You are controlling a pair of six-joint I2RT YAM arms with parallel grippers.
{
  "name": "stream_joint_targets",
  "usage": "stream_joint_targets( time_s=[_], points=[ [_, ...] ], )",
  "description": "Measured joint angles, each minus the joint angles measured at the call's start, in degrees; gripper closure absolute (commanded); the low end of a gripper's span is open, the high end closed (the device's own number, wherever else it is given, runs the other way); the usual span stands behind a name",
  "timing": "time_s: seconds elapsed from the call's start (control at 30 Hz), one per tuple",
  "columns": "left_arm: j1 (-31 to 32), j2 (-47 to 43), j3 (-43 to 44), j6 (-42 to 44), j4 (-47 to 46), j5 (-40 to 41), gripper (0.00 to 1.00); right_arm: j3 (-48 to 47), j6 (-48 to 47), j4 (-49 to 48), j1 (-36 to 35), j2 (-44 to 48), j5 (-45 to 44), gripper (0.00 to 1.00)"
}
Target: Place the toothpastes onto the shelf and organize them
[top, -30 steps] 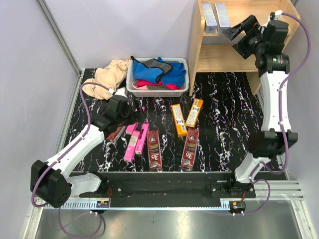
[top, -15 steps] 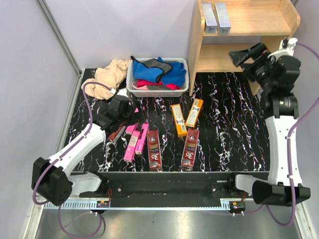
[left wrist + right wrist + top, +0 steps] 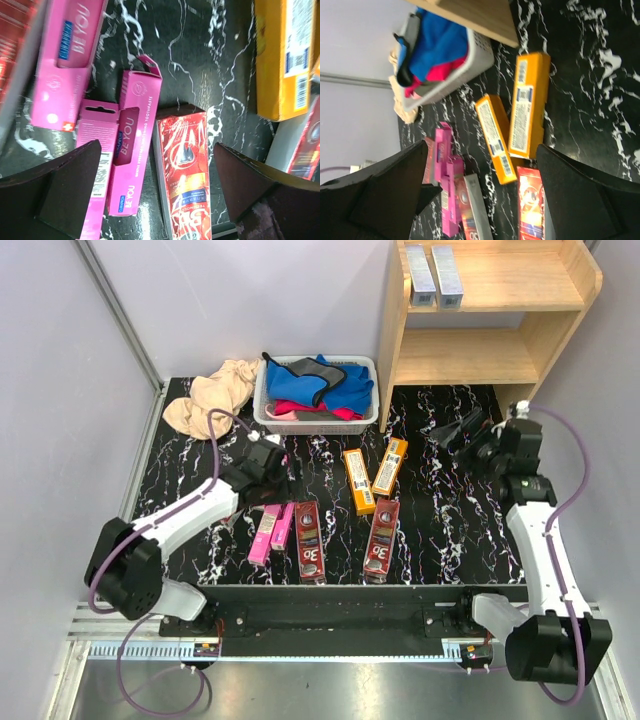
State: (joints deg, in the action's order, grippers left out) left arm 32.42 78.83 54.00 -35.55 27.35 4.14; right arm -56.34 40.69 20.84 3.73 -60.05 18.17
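Note:
Two silver-grey toothpastes (image 3: 421,274) (image 3: 447,269) lie side by side on the top tier of the wooden shelf (image 3: 480,355). On the black marble table lie two orange boxes (image 3: 358,480) (image 3: 390,465), three dark red boxes (image 3: 307,540) (image 3: 381,538) and pink boxes (image 3: 266,533). My left gripper (image 3: 282,480) hovers open over a pink box (image 3: 132,150) and a red box (image 3: 185,165), holding nothing (image 3: 156,147). My right gripper (image 3: 450,430) hangs open and empty right of the orange boxes (image 3: 527,112), pointing at them (image 3: 482,145).
A white basket (image 3: 262,415) of blue and pink cloths stands at the back of the table, left of the shelf. A beige cloth (image 3: 215,390) lies beside it at the back left. The shelf's lower tier holds nothing.
My right arm has come down from the shelf's top tier to well above the table's right side. My left gripper has shifted right, over the pink boxes. Both stayed open.

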Motion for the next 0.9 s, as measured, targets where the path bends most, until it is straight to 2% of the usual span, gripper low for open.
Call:
stream_joint_targets(
  time_s=[0.27,0.7,0.9],
  points=[
    [4.4,7.2,0.1,0.0,0.0,-1.0,0.01,9.0,-0.3,0.1,0.0,2.4,1.5,0.00],
    [8.3,14.5,5.1,0.0,-0.1,-1.3,0.01,10.4,-0.4,-0.1,0.0,3.2,2.4,0.00],
    [9.9,14.8,5.5,-0.3,-0.1,0.8,0.01,10.7,-0.6,-0.1,0.0,3.2,2.5,0.00]
  ],
)
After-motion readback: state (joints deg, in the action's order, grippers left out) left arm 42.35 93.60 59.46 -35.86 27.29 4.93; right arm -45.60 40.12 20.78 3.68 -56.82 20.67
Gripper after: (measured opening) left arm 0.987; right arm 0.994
